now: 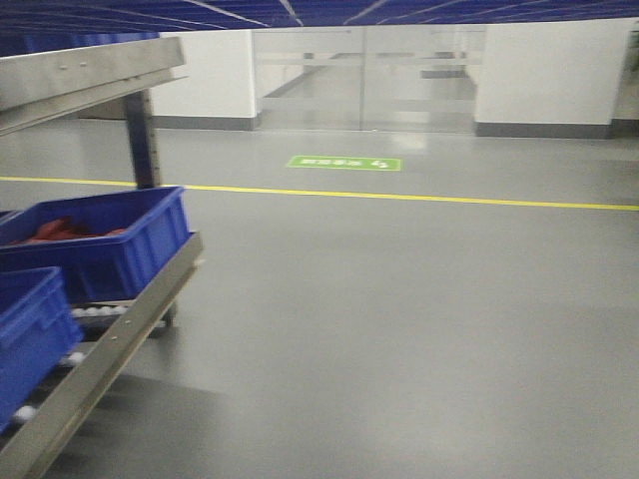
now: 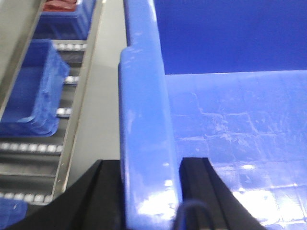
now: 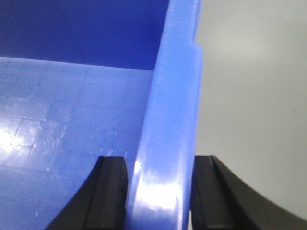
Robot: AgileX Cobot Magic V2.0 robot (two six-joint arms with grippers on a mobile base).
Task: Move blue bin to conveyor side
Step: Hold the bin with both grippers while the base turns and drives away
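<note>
Wrist views near blue bin [image 2: 144, 120] (shared)

text: none legible | green floor sign [image 1: 343, 163]: white markings blurred, unreadable

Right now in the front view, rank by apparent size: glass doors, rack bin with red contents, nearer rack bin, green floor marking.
1. glass doors
2. rack bin with red contents
3. green floor marking
Nearer rack bin: cropped at frame edge, closest to camera; unranked.
</note>
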